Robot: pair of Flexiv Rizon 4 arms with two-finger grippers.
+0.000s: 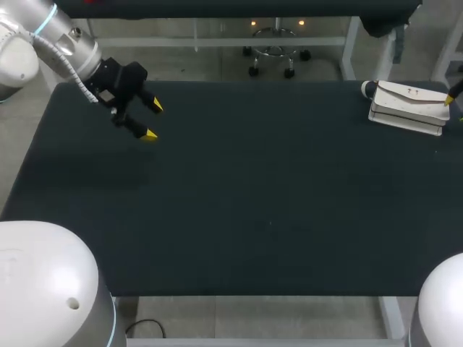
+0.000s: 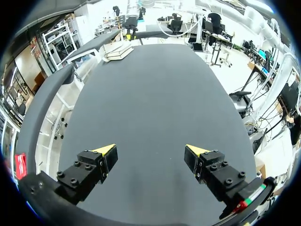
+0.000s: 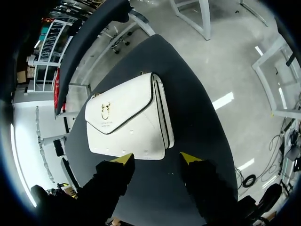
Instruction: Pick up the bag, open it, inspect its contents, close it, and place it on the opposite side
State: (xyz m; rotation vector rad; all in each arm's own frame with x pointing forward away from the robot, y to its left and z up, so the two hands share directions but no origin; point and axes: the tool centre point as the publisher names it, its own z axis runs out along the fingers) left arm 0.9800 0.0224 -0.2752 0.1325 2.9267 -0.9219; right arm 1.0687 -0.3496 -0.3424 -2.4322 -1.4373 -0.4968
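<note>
The white bag [image 1: 406,106] with dark piping and a small gold emblem lies flat at the table's far right corner, flap shut. In the right wrist view the bag [image 3: 127,117] lies just ahead of my right gripper [image 3: 156,158]. One yellow tip sits at the bag's near edge and the other just beside its corner, with a gap between them, so they hold nothing. In the head view only a yellow tip of the right gripper [image 1: 453,101] shows at the bag's right end. My left gripper [image 1: 153,120] hangs wide open and empty over the far left of the table, and the left wrist view shows its fingertips [image 2: 104,150] above bare tabletop.
The dark table [image 1: 253,202] carries nothing else. In the left wrist view the bag [image 2: 117,51] lies far ahead at the opposite end. The bag sits close to the table's back and right edges.
</note>
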